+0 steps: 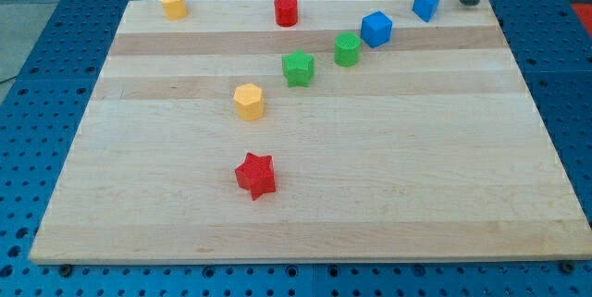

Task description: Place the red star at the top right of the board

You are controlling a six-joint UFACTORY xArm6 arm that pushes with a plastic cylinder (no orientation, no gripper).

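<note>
The red star (255, 175) lies on the wooden board (416, 177), left of the middle and toward the view's bottom. My tip (470, 2) stands at the board's top right corner, just right of a blue block (425, 5). The tip is far from the red star, up and to the right of it. No block touches the tip.
A red cylinder (286, 10) and a yellow block (173, 4) sit near the top edge. A blue cube (376, 29), a green block (348, 48) and a green star (298, 68) form a diagonal line. A yellow hexagon block (249, 102) lies above the red star.
</note>
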